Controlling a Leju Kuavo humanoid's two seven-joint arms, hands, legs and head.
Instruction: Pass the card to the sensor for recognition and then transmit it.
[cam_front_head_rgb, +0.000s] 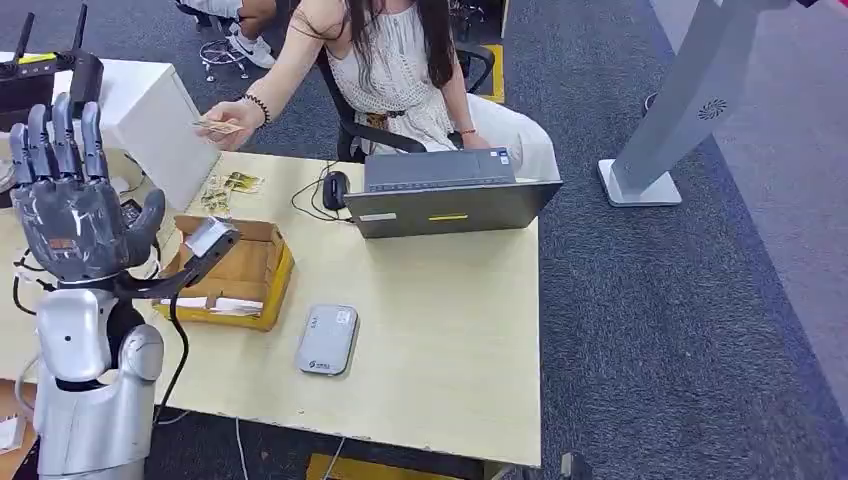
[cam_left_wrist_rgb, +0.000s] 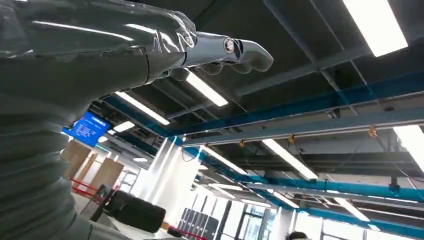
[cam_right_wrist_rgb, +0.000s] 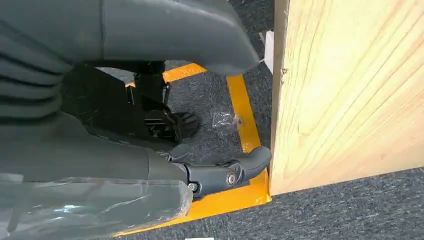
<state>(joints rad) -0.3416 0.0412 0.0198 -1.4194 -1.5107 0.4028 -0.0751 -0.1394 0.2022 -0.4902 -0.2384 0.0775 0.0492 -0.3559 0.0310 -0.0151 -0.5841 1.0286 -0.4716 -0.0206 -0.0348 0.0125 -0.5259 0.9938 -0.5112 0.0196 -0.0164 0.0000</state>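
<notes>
A person seated across the table holds a small card (cam_front_head_rgb: 218, 127) in an outstretched hand, above the table's far left corner. More cards (cam_front_head_rgb: 232, 183) lie on the table just below it. The flat grey sensor (cam_front_head_rgb: 327, 340) lies near the front edge of the table (cam_front_head_rgb: 450, 330). My left hand (cam_front_head_rgb: 72, 195) is raised at the left with its fingers upright and spread, holding nothing; the left wrist view has the same hand (cam_left_wrist_rgb: 220, 50) against the ceiling. My right hand (cam_right_wrist_rgb: 220, 176) hangs beside the table's wooden side panel (cam_right_wrist_rgb: 345, 95), empty with fingers apart.
An open cardboard box (cam_front_head_rgb: 245, 275) sits left of the sensor. A grey laptop (cam_front_head_rgb: 445, 195) and a black mouse (cam_front_head_rgb: 335, 188) stand at the far edge before the person. A white box (cam_front_head_rgb: 150, 115) is at the far left. A grey stand (cam_front_head_rgb: 690, 100) rises at the right.
</notes>
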